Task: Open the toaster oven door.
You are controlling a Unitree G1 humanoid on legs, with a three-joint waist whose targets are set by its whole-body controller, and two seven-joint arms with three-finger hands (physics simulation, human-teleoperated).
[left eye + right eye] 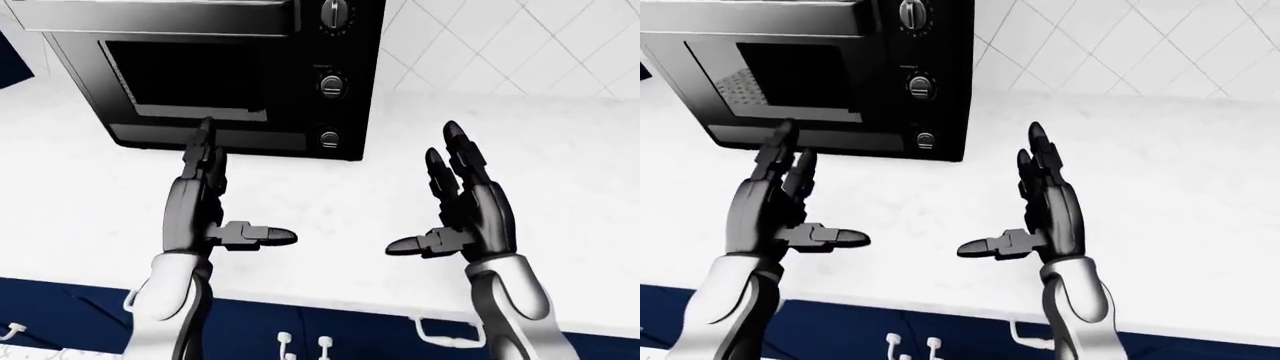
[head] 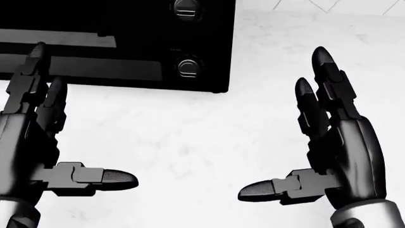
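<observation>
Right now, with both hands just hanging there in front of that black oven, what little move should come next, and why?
Probably raise the left hand toward the bar handle along the top of the toaster oven door. The door looks closed, both hands are open and hold nothing, and the left fingertips overlap only the door's lower edge. The right hand hangs over bare counter, right of the oven.

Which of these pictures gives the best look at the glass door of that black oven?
The left-eye view: the toaster oven door shows its dark window and lower edge, with the open left hand just below. The right-eye view shows nearly the same. The head view catches only the door's bottom strip and two knobs.
</observation>
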